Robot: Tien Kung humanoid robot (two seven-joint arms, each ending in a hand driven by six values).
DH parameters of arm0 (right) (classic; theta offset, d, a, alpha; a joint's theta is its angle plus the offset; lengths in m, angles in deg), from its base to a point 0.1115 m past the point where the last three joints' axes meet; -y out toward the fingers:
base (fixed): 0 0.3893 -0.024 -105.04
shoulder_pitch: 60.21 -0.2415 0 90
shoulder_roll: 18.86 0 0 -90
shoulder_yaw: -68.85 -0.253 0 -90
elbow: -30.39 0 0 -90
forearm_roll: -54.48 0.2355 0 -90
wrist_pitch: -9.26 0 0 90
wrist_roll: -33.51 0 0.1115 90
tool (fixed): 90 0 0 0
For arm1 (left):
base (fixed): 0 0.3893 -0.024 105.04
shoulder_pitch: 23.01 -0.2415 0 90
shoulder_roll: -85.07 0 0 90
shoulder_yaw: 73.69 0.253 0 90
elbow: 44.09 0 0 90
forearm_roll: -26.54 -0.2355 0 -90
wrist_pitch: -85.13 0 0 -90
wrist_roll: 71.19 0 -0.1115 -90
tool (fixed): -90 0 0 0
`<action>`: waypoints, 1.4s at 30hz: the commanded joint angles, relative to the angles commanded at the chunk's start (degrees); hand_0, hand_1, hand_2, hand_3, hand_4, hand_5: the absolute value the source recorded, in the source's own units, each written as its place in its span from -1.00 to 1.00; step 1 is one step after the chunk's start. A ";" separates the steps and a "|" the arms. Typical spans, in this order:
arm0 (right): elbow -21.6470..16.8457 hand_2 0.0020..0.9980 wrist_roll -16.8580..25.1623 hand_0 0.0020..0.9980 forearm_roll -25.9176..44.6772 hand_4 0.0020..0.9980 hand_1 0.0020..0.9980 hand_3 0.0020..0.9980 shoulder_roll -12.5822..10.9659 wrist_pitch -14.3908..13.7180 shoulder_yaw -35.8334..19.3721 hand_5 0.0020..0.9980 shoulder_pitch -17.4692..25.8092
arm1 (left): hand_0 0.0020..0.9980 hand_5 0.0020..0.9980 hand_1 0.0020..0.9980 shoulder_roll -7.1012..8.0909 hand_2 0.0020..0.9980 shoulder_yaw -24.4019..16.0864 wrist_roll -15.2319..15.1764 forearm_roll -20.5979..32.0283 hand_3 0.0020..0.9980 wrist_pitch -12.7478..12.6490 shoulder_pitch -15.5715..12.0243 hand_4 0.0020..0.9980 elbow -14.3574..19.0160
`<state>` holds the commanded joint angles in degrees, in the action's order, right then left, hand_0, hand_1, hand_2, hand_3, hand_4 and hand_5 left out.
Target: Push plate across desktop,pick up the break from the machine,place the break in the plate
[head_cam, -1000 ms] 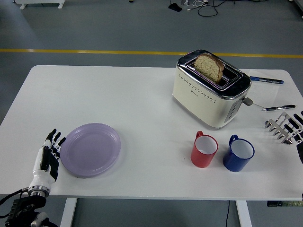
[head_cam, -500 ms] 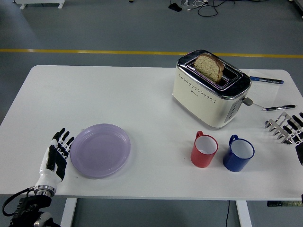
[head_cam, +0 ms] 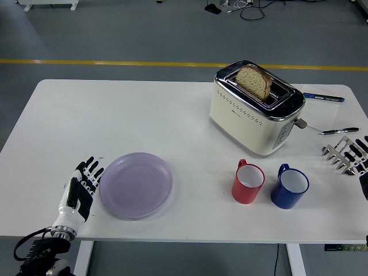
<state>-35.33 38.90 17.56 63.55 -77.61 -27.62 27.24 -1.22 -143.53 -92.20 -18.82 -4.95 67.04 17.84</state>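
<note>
Left hand [head_cam: 82, 185] is held low over the bench [head_cam: 144, 121] with fingers extended and nothing gripped; its fingertips are set against the left rim of the purple plate [head_cam: 137, 185], which is seen just to the hand's right near the front edge. Well beyond the plate, far to the hand's right and forward, the cream toaster [head_cam: 256, 109] is placed, with a bread slice [head_cam: 254, 81] standing upright in its slot. Between plate and right hand, a red mug [head_cam: 248, 183] and a blue mug [head_cam: 290, 187] are stood side by side, close but apart. Right hand [head_cam: 348, 155] is seen at the bench's right edge, fingers extended, nothing held. Just beyond the right hand, two pens [head_cam: 324, 97] are laid beside the toaster.
</note>
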 joint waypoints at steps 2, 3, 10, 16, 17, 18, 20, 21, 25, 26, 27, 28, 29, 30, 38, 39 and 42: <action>0.01 0.31 0.00 0.39 -0.01 -0.08 0.28 0.27 0.01 -0.02 -0.02 -0.12 -0.05 | 0.77 1.00 0.78 0.10 0.93 0.71 0.14 0.66 0.89 0.17 0.02 0.07 0.24; 0.01 0.31 0.00 0.39 -0.01 -0.08 0.28 0.27 0.01 -0.02 -0.04 -0.12 -0.07 | 0.77 1.00 0.78 0.17 0.93 1.17 0.24 1.13 0.89 0.31 0.01 0.07 0.47; 0.03 0.31 0.01 0.39 0.00 -0.08 0.28 0.27 0.04 0.00 -0.08 -0.11 -0.10 | 0.77 1.00 0.78 0.48 0.93 3.03 0.65 3.62 0.88 1.04 0.04 0.07 1.67; 0.03 0.31 0.02 0.40 -0.01 -0.08 0.28 0.27 0.05 -0.01 -0.14 -0.11 -0.11 | 0.77 1.00 0.78 0.53 0.93 3.95 0.91 5.26 0.88 1.66 0.31 0.07 1.86; 0.03 0.31 0.02 0.40 -0.01 -0.08 0.28 0.27 0.05 -0.01 -0.14 -0.11 -0.11 | 0.77 1.00 0.78 0.53 0.93 4.05 0.95 5.44 0.88 1.74 0.33 0.07 1.86; 0.03 0.31 0.02 0.40 0.00 -0.08 0.28 0.27 0.06 0.00 -0.16 -0.11 -0.12 | 0.77 1.00 0.78 0.50 0.93 4.34 1.06 5.95 0.88 2.00 0.41 0.07 1.83; 0.03 0.31 0.01 0.39 -0.01 -0.08 0.28 0.27 0.07 -0.01 -0.19 -0.11 -0.14 | 0.76 1.00 0.77 0.47 0.92 4.86 1.19 6.55 0.87 2.35 0.58 0.07 1.80; 0.04 0.31 0.02 0.39 -0.02 -0.08 0.28 0.27 0.07 -0.01 -0.20 -0.11 -0.15 | 0.76 1.00 0.77 0.46 0.92 5.06 1.25 6.74 0.87 2.51 0.65 0.07 1.80; 0.06 0.31 0.02 0.39 -0.01 -0.08 0.28 0.27 0.09 -0.01 -0.25 -0.11 -0.23 | 0.76 1.00 0.76 0.40 0.90 6.03 1.74 7.39 0.86 3.53 1.03 0.06 1.89; 0.06 0.31 0.02 0.39 -0.01 -0.08 0.28 0.27 0.09 -0.02 -0.25 -0.11 -0.24 | 0.76 1.00 0.76 0.39 0.90 6.13 1.80 7.44 0.86 3.66 1.07 0.06 1.92; 0.06 0.31 0.02 0.39 -0.01 -0.08 0.28 0.27 0.09 -0.02 -0.25 -0.11 -0.24 | 0.76 1.00 0.76 0.35 0.90 6.28 1.99 7.65 0.86 4.04 1.16 0.06 1.93; 0.06 0.31 0.03 0.39 -0.01 -0.08 0.28 0.27 0.09 -0.01 -0.24 -0.11 -0.25 | 0.76 1.00 0.76 0.31 0.90 6.37 2.12 7.81 0.86 4.31 1.22 0.06 1.92; 0.06 0.31 0.03 0.39 -0.02 -0.08 0.28 0.27 0.10 -0.01 -0.24 -0.11 -0.26 | 0.76 1.00 0.76 0.26 0.90 6.47 2.28 8.03 0.86 4.64 1.33 0.06 1.88; 0.06 0.31 0.03 0.39 -0.02 -0.08 0.28 0.27 0.10 -0.01 -0.24 -0.11 -0.26 | 0.76 1.00 0.76 0.23 0.90 6.52 2.36 8.16 0.86 4.81 1.38 0.06 1.83; 0.07 0.30 0.03 0.39 -0.02 -0.08 0.28 0.27 0.14 -0.03 -0.28 -0.11 -0.28 | 0.74 1.00 0.74 -0.05 0.87 7.37 3.31 9.50 0.84 6.35 2.02 0.07 0.69; 0.08 0.30 0.03 0.39 -0.02 -0.08 0.28 0.27 0.15 -0.02 -0.25 -0.11 -0.27 | 0.74 1.00 0.74 -0.11 0.87 7.63 3.45 9.74 0.84 6.63 2.13 0.07 0.59; 0.09 0.30 0.04 0.39 -0.02 -0.08 0.28 0.27 0.17 -0.02 -0.25 -0.11 -0.28 | 0.74 1.00 0.74 -0.21 0.87 8.02 3.67 10.00 0.84 7.09 2.34 0.07 0.49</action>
<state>-35.23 38.94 17.54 63.71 -77.63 -27.87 26.96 -1.43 -135.51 -88.53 -8.82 2.14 69.38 18.32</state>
